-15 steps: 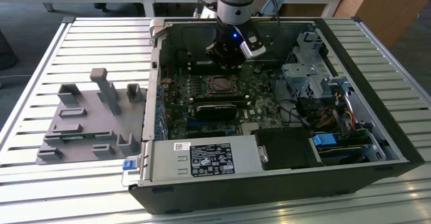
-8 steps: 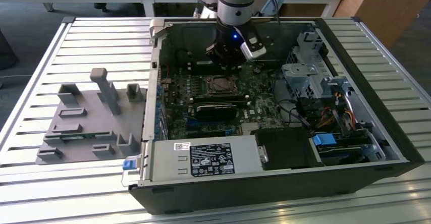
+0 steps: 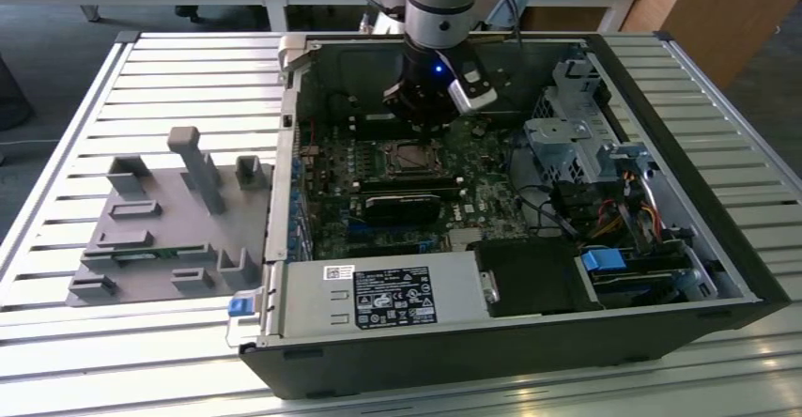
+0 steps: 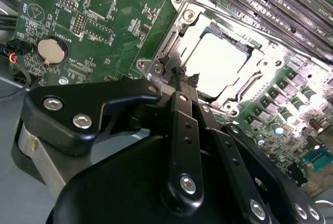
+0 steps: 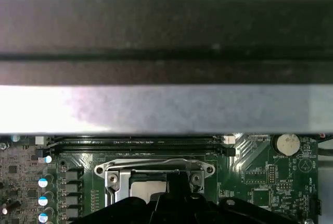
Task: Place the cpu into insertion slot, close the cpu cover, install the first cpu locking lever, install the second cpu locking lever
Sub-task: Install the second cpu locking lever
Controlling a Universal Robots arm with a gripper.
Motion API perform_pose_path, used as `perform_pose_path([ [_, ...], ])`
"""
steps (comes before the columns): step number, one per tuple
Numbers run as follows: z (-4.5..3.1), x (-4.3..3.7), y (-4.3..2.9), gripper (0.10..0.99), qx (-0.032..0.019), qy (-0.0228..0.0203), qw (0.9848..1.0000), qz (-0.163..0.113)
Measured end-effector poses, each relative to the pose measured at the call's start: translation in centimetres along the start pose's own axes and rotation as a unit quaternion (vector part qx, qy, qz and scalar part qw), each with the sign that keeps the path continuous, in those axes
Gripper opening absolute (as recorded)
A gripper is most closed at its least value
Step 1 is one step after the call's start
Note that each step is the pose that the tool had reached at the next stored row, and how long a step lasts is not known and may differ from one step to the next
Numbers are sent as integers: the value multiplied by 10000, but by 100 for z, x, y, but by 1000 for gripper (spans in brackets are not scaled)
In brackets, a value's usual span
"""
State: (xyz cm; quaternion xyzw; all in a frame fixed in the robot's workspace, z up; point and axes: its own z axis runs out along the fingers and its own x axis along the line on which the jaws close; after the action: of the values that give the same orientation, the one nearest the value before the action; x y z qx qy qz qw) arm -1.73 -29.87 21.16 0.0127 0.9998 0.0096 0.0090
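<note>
Open desktop computer case (image 3: 652,276) on slatted table (image 3: 75,342). At exterior view's left, grey plastic fixture (image 3: 163,239) beside case. Centre: green motherboard (image 3: 332,177) with insertion slot (image 3: 410,157); cpu (image 4: 218,63) seated in slot, cpu cover (image 4: 263,70) lying closed around it. Gripper (image 4: 182,75) directly above slot's far edge, fingers pressed together, holding nothing, tips just beside cover's edge. Exterior view's right: drive cage (image 3: 570,145), cables.

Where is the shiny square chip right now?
The cpu sits in the insertion slot on the green board, near the middle of the exterior view. The cpu cover frames it, and the gripper is at the cover's edge.
</note>
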Motion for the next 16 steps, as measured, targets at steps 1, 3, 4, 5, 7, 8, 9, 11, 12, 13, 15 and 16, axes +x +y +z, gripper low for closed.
perform_pose_path([
  [1,-16,-1,0,106,-1,0,10000,0],
  [3,-58,-1,1,106,0,0,10000,-1],
  [4,-89,-2,2,106,-1,0,10000,0],
  [5,-119,-2,2,106,0,0,10000,0],
  [7,-173,-3,3,106,0,0,10000,-1],
  [8,-194,-4,4,106,0,0,10000,0],
  [9,-203,-4,4,106,1,0,10000,-1],
  [11,-204,-4,2,106,2,-1,10000,-1],
  [12,-204,-4,-1,106,4,0,10000,-1],
  [13,-205,-4,-6,106,5,0,10000,-1],
  [15,-205,-5,-25,106,5,0,10000,-1],
  [16,-205,-5,-40,106,5,0,10000,-1],
])
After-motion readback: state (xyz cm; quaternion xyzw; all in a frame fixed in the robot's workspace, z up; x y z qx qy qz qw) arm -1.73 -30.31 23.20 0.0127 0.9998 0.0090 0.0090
